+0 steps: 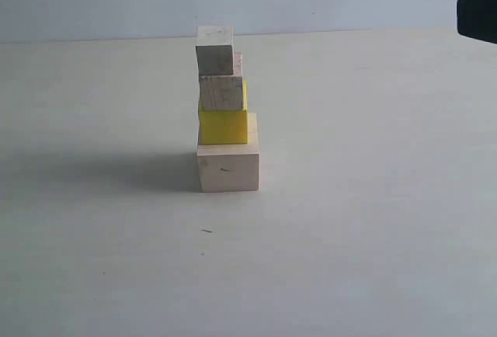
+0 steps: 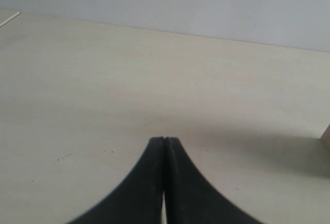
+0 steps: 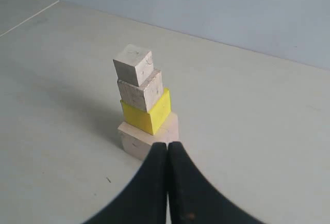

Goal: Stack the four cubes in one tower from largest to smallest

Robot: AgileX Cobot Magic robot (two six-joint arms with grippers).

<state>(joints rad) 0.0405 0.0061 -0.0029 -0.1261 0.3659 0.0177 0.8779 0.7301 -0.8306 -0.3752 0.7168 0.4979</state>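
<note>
1. Right gripper (image 3: 167,144) has its two black fingers pressed flat together, nothing between them, pointing toward the tower.
2. Left gripper (image 2: 164,139) is the same: fingers sealed tip to tip, empty, above bare tabletop.
3. And the tower stands free. All four cubes are in one column near the middle of the pale table (image 1: 373,213), with neither gripper touching it.
4. At the base, resting on the table, is the large pale wood cube (image 1: 227,168).
5. On top of that sits the yellow cube (image 1: 224,126), set toward the left side of the base in the exterior view, leaving a strip of wood bare on the right.
6. Third up is the small wood cube (image 1: 221,93), resting squarely on the yellow.
7. Crowning it is the smallest wood cube (image 1: 214,51), twisted a little against the one below and nudged slightly past its left edge.
8. Upper right in the exterior view, a black piece of arm (image 1: 477,12) pokes into frame, well apart from the stack.
</note>
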